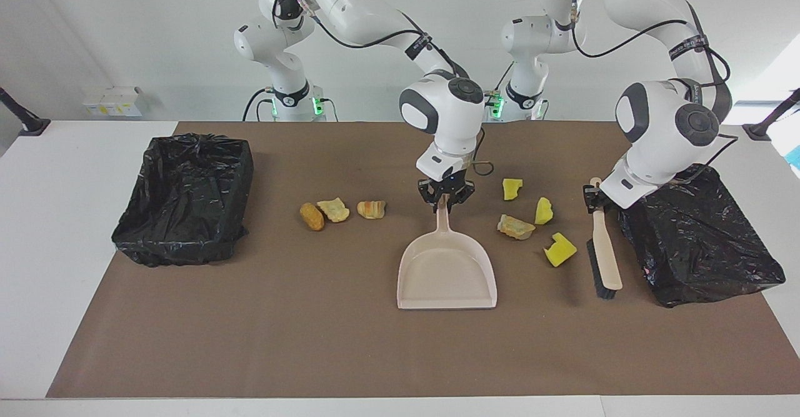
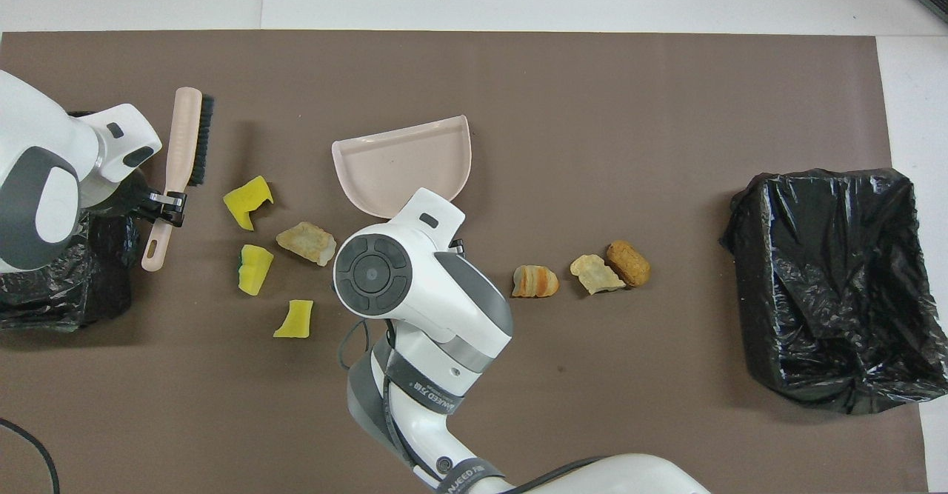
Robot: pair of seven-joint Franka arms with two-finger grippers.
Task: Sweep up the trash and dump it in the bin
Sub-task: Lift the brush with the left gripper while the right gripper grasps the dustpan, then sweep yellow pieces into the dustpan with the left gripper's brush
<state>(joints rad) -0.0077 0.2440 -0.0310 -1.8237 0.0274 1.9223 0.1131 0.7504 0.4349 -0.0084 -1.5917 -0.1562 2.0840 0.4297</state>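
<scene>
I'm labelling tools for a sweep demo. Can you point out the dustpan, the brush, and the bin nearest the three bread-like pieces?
dustpan (image 1: 447, 276): facing view, middle of its pan.
brush (image 1: 607, 251): facing view, on the wooden back.
bin (image 1: 187, 195): facing view, on its black liner wall.

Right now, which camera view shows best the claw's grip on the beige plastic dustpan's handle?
The facing view: the right claw closes on the beige plastic dustpan handle's end. In the overhead view, the arm hides that grip; only the pan shows.

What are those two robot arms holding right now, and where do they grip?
The right gripper holds the dustpan by its handle's tip. The left gripper holds the brush by its handle's end.
</scene>
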